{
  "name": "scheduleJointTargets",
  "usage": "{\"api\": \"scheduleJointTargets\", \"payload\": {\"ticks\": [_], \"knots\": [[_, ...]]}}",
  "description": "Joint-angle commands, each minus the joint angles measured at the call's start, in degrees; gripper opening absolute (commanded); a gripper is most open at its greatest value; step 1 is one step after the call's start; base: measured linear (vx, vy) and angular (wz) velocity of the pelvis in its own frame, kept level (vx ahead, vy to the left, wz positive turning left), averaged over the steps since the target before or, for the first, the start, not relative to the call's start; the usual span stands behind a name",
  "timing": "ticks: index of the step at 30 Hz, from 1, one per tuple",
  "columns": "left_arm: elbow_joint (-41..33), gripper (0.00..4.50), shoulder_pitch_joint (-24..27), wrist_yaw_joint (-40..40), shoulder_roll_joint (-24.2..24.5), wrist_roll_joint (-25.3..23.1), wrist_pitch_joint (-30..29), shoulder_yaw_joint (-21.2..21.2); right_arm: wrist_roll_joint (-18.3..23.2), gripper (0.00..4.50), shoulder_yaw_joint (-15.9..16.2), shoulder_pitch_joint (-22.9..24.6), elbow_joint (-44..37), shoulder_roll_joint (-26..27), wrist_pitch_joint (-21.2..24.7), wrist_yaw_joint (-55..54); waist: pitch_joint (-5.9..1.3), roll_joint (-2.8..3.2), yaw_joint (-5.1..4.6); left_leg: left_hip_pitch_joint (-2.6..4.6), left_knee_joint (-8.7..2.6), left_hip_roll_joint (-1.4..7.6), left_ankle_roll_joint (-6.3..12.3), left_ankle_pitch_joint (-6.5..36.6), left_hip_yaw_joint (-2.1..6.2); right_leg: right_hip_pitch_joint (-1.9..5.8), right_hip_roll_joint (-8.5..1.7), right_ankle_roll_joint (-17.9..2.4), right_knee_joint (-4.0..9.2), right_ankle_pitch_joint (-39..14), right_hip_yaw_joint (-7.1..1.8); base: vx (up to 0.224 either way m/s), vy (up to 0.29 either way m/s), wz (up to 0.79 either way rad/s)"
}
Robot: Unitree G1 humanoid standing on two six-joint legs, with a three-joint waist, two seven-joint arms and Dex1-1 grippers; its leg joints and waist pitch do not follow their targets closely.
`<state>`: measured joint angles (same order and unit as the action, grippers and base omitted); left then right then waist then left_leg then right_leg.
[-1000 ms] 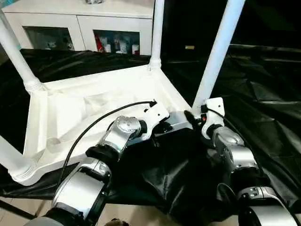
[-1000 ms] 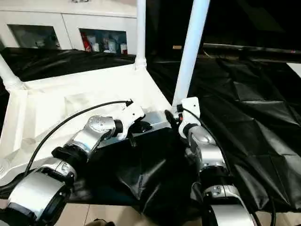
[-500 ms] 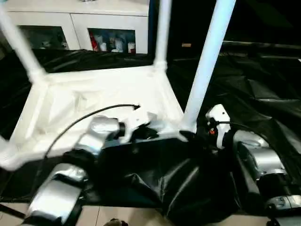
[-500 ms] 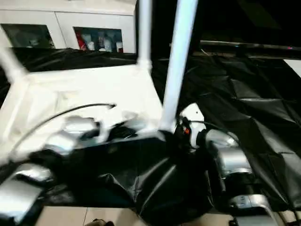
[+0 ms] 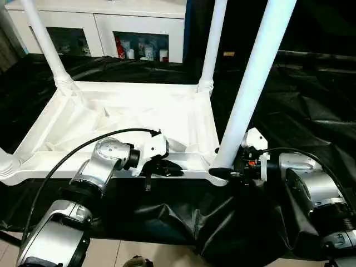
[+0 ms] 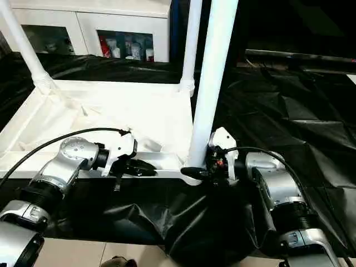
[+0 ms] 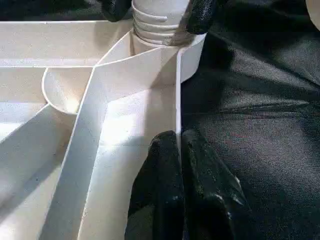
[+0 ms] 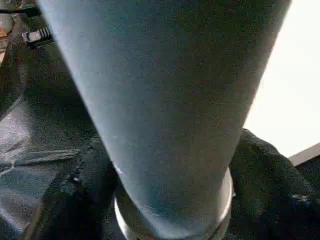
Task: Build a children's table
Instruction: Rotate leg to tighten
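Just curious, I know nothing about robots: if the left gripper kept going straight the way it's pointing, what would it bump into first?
Probably the near leg at the tabletop corner. The left gripper, shut on the tabletop's rim, points along that rim toward the leg's base, where the right gripper's fingers sit.

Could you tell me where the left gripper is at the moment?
The left gripper is shut on the tabletop's near rim, just left of the near right leg, whose base the right gripper straddles.

no readable text, no labels, no brands, no numbers
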<state>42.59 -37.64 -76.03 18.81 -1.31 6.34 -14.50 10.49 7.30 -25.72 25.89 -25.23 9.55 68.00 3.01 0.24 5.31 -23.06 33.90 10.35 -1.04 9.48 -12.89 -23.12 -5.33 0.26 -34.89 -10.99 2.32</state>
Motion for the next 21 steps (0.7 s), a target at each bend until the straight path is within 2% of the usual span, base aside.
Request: {"api": "scheduleJointTargets", "payload": {"ticks": [1,5,6,7,8,9,10,12,13,14,17,18,19,21], "knots": [[-2.51,0.0,-0.42,0.71,-1.17,2.14,0.26,0.72,0.85,2.94,-0.14,1.05,-1.57,0.5,1.32,-0.42,-3.84,-0.54,-0.06,2.21,-4.03,3.59,2.21,13.09,1.83,1.91,-3.45,-14.59,3.74,-8.23,-1.91,0.0,0.0,0.0],[0.01,0.0,-1.66,6.92,-2.86,0.22,-0.06,1.19,0.58,2.75,-1.09,2.28,-1.35,2.41,1.48,-5.06,-3.77,-0.58,-0.1,2.17,-4.03,3.56,2.22,13.23,1.82,1.77,-3.47,-14.47,3.88,-8.96,-1.95,0.0,0.0,0.0],[1.51,0.0,-2.44,10.28,-3.83,-0.73,-0.26,1.37,-0.46,2.71,-1.58,2.27,-0.08,3.61,0.91,-8.77,-3.78,-0.7,-0.18,2.23,-4.06,3.47,1.61,14.14,1.93,1.84,-3.58,-14.12,4.04,-10.59,-1.93,0.0,0.0,0.0],[2.6,0.0,-3.02,12.75,-4.56,-1.41,-0.42,1.51,-1.24,2.69,-1.93,2.24,0.91,4.5,0.47,-11.55,-3.71,-0.65,-0.38,2.25,-4.1,3.43,1.31,14.41,1.88,1.54,-3.52,-13.87,4.13,-11.31,-2.02,0.0,0.0,0.0],[3.64,0.0,-3.6,15.03,-5.39,-1.88,-0.57,1.69,-1.91,2.66,-2.47,2.06,2.01,5.53,0.06,-14.62,-3.71,-0.77,-0.53,2.24,-4.15,3.26,0.31,15.47,2.11,1.78,-3.76,-13.14,4.41,-13.73,-2.01,0.0,0.0,0.0],[3.64,0.0,-3.6,15.03,-5.39,-1.88,-0.57,1.69,-1.91,2.66,-2.47,2.06,2.01,5.53,0.06,-14.62,-3.66,-0.8,-0.61,2.28,-4.17,3.26,0.25,15.65,2.1,1.71,-3.76,-12.82,4.59,-14.32,-2.05,0.0,0.0,0.0],[6.34,0.0,-5.27,21.81,-8.18,-3.48,-1.08,1.66,-2.59,2.66,-5.0,1.4,4.72,9.56,0.59,-24.8,-3.67,-0.66,-0.86,2.43,-4.24,3.25,-0.2,16.02,2.09,1.33,-3.64,-12.47,4.67,-14.79,-2.14,0.0,0.0,0.0],[8.89,0.0,-7.09,27.94,-11.3,-4.39,-2.27,1.81,-2.9,2.65,-7.26,0.52,7.24,13.42,1.62,-34.44,-3.66,-0.62,-1.06,2.46,-4.4,3.15,-0.89,16.55,2.25,1.47,-3.63,-11.88,4.88,-15.96,-2.03,0.0,0.0,0.0],[10.64,0.0,-8.42,31.95,-13.52,-4.83,-3.12,1.96,-2.92,2.65,-8.45,-0.22,8.96,15.86,2.16,-39.91,-3.62,-0.49,-1.16,2.7,-4.41,3.15,-1.43,17.26,2.28,1.21,-3.62,-11.59,4.98,-16.59,-2.1,0.0,0.0,0.0],[11.15,0.0,-8.84,33.02,-14.26,-4.85,-3.4,2.05,-2.94,2.65,-8.82,-0.53,9.55,16.65,2.3,-41.71,-3.74,-0.35,-1.27,2.68,-4.39,3.1,-1.67,17.2,2.35,1.31,-3.64,-11.58,4.88,-16.46,-2.06,0.0,0.0,0.0],[13.85,0.0,-11.0,39.18,-17.31,-5.46,-3.35,2.5,-2.45,2.65,-10.43,-2.49,11.9,20.35,3.21,-47.73,-3.81,-0.38,-1.37,2.53,-4.4,2.92,-1.27,16.82,2.32,1.51,-3.45,-11.22,5.02,-14.64,-2.05,0.0,0.0,0.0],[14.86,0.0,-11.95,40.1,-18.45,-5.5,-3.52,2.63,-3.53,2.65,-9.66,-3.52,12.49,21.6,2.47,-49.07,-3.83,-0.2,-1.24,2.61,-4.33,2.85,-0.91,16.68,2.28,1.48,-3.45,-11.12,5.05,-13.8,-2.03,0.0,0.0,0.0],[14.97,0.0,-12.14,39.77,-18.55,-5.58,-3.39,2.51,-3.98,2.65,-8.98,-3.68,12.2,21.87,1.95,-48.31,-3.86,-0.3,-1.26,2.32,-4.37,2.81,-0.54,15.96,2.31,1.73,-3.46,-11.1,4.93,-12.75,-1.98,0.0,0.0,0.0],[15.66,0.0,-12.64,39.28,-18.65,-5.72,-2.73,2.55,-4.35,2.65,-8.48,-3.94,11.84,22.44,0.93,-47.38,-3.94,-0.23,-1.15,2.29,-4.25,2.8,-0.02,15.42,2.27,1.83,-3.54,-11.13,4.84,-11.74,-1.99,0.0,0.0,0.0]]}}
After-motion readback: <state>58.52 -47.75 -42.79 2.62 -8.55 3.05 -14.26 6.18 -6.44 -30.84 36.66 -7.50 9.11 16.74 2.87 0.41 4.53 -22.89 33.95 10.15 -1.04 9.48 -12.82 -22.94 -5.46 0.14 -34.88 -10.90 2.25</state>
